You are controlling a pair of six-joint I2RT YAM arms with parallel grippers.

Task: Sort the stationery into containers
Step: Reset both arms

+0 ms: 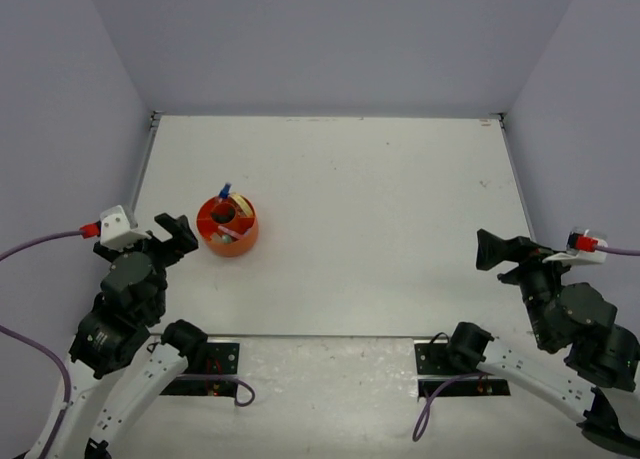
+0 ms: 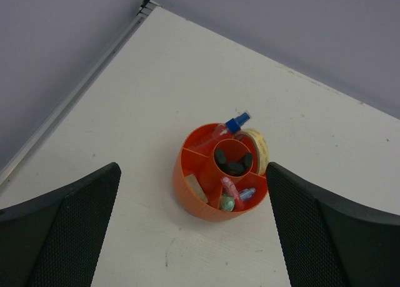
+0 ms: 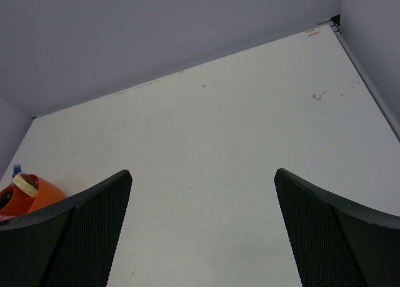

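Fingers (image 2: 69, 224) of left gripper (image 1: 176, 233): spread wide, holding nothing, raised clear of the table (image 1: 380, 189). The round orange tub (image 2: 187, 196) stands just ahead of them, framed in the gap in the left wrist view and touched by neither finger. Right gripper (image 1: 487, 251): jaws likewise wide apart and empty, well away from the tub, which shows only at the far left edge of its wrist view. Lettering: any on the pieces is too small to read. Tub: low-walled, with a round centre well and divided outer compartments. Centre well: dark highlighters (image 2: 232, 162). Outer compartments: blue-capped bottle (image 2: 237, 122) leaning over the far rim; band ring (image 2: 257, 146) on edge beside it; pink bar (image 2: 230, 190) and blue bar (image 2: 247, 193) on the near side; tan piece (image 2: 195, 188) near left.
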